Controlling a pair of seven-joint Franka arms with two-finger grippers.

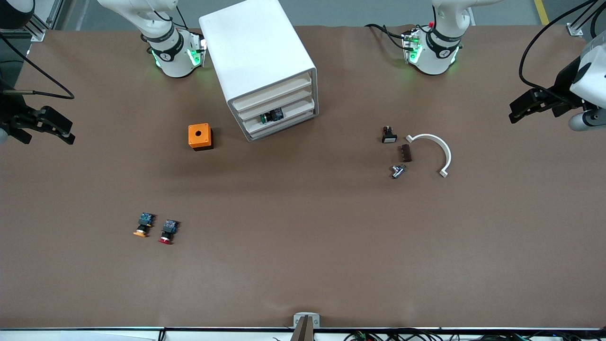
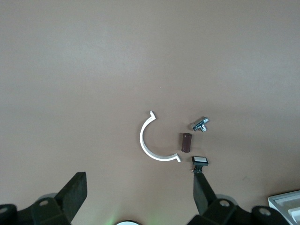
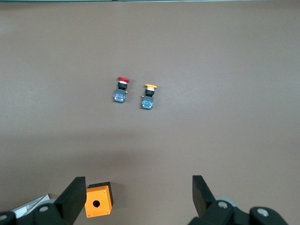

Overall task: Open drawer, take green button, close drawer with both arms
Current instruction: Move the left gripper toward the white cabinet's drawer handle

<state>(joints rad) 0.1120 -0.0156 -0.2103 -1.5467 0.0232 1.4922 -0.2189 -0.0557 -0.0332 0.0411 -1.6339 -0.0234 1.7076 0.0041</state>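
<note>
The white cabinet stands at the robots' side of the table, between the two bases. Its drawer is the third of the stacked cream fronts and sits about level with the others. The green-capped button shows in the gap above that front. My left gripper hangs open and empty high over the left arm's end of the table, its fingers wide apart. My right gripper hangs open and empty over the right arm's end, with both fingers spread.
An orange box stands beside the cabinet. An orange-capped button and a red-capped button lie nearer the front camera. A white curved clamp, brown block, metal fitting and black switch lie toward the left arm's end.
</note>
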